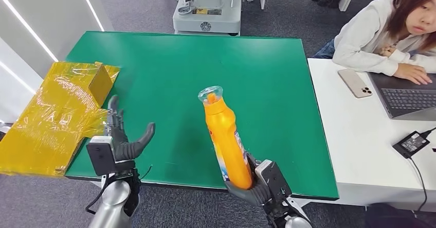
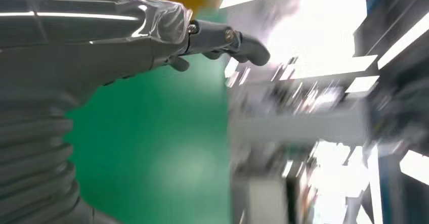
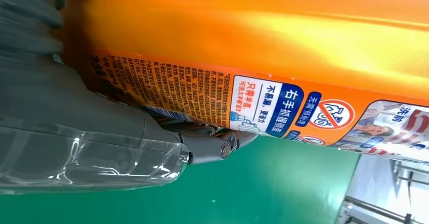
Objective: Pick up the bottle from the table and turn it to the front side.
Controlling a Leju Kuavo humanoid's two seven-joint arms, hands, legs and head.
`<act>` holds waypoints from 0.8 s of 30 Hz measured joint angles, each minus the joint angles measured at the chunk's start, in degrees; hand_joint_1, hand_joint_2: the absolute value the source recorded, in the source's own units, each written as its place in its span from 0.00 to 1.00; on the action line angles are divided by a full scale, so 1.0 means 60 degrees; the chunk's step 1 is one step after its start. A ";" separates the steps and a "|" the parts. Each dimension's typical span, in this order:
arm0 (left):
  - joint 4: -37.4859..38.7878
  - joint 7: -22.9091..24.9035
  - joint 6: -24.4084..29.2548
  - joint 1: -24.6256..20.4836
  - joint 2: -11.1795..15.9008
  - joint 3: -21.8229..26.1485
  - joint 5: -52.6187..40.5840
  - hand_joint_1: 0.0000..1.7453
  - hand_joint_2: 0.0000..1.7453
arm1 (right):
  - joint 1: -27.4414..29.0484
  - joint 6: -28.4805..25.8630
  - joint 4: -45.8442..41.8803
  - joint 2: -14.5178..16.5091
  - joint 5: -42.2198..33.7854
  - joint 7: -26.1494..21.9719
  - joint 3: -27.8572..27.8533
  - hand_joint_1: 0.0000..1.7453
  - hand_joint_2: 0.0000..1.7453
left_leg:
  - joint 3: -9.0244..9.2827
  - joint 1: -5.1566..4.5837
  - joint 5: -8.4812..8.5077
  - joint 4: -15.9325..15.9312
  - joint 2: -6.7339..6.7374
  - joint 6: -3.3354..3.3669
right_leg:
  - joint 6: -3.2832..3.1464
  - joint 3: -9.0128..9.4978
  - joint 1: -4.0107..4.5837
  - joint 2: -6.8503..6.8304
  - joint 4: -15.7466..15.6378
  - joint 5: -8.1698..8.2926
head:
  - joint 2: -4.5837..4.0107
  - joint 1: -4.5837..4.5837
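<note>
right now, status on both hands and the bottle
Right hand grips orange plastic bottle by its base, lifted and tilted over green table. Left hand open, holding nothing. Yellow wrapped box at table's left edge, clear of bottle.

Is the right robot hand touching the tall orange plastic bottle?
Touching. The head view shows the right robot hand wrapped around the base of the tall orange plastic bottle; the right wrist view shows its fingers pressed against the label.

Grey carpet floor [image 1: 288, 12], green bench [image 1: 169, 63], white desk [image 1: 355, 135] at right, white machine base [image 1: 208, 14] behind.
</note>
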 joint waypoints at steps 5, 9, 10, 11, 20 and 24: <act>-0.0117 0.1339 -0.3412 -0.0256 0.0001 -0.0232 0.1594 0.00 1.00 | -0.1037 0.0129 0.0669 0.0195 0.0658 -0.0300 -0.0198 1.00 1.00 | 0.0002 -0.0005 0.0018 0.0008 0.0024 0.0012 | 0.0009 -0.0005 -0.0006 0.0021 0.0000 0.0031 | 0.0000 0.0000; 0.0411 0.2158 -0.5088 -0.1267 0.0017 -0.0716 0.2760 0.00 1.00 | -0.2353 -0.0042 0.1521 0.0507 0.1216 -0.0556 -0.0220 1.00 1.00 | -0.0004 -0.0004 0.0054 0.0014 0.0023 0.0020 | 0.0012 -0.0011 -0.0006 0.0021 0.0002 0.0063 | 0.0000 0.0000; 0.0638 0.2270 -0.5353 -0.1617 0.0016 -0.0872 0.2968 0.00 1.00 | -0.2690 -0.0098 0.1714 0.0593 0.1316 -0.0564 -0.0214 1.00 1.00 | -0.0004 -0.0004 0.0060 0.0014 0.0023 0.0017 | 0.0010 -0.0012 -0.0005 0.0021 0.0003 0.0069 | 0.0000 -0.0001; 0.0880 0.2361 -0.5548 -0.1979 0.0012 -0.1030 0.3118 0.00 1.00 | -0.3003 -0.0157 0.1893 0.0680 0.1406 -0.0551 -0.0203 1.00 1.00 | -0.0004 -0.0003 0.0065 0.0014 0.0023 0.0013 | 0.0009 -0.0013 -0.0005 0.0022 0.0004 0.0072 | 0.0000 -0.0001; 0.2460 0.2235 -0.4614 -0.4122 -0.0103 -0.2163 0.1780 0.00 1.00 | -0.4371 -0.0417 0.3255 0.1128 0.1774 -0.0372 0.0263 1.00 1.00 | -0.0004 -0.0003 0.0071 0.0015 0.0023 0.0008 | 0.0007 -0.0017 -0.0005 0.0025 0.0006 0.0077 | 0.0000 -0.0001; 0.3125 0.1900 -0.3409 -0.4631 -0.0148 -0.2588 0.0170 0.00 1.00 | -0.4423 -0.0517 0.3611 0.1197 0.1773 -0.0375 0.0418 1.00 1.00 | -0.0010 -0.0004 0.0067 0.0014 0.0019 0.0010 | 0.0011 -0.0019 -0.0005 0.0024 0.0004 0.0071 | 0.0000 -0.0001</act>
